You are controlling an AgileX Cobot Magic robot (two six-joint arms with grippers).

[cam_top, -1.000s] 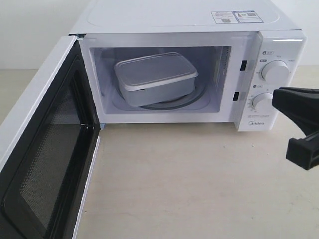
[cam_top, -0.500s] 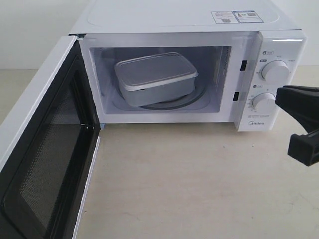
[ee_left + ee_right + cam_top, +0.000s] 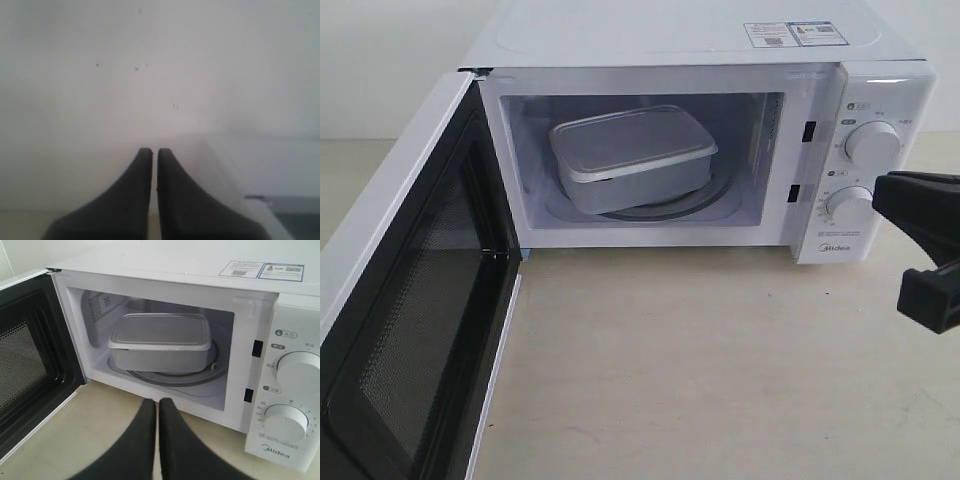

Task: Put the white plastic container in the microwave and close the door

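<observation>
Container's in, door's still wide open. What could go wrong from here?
1. The left gripper, shut, shows only a blank white surface, so its contact for pushing the door is unconfirmed; it might slip.
2. The right gripper hangs near the lower dial; a stray move might turn it.
3. A hard slam might jolt the white plastic container on the turntable.

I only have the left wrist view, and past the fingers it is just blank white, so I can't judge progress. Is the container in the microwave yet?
Observer: Yes. The container sits on the turntable inside the microwave.
Operator: And the door?
Observer: The door stands wide open, swung out to the left.
Operator: Where is the right gripper?
Observer: The right gripper is shut and holds nothing, out in front of the microwave.
</observation>
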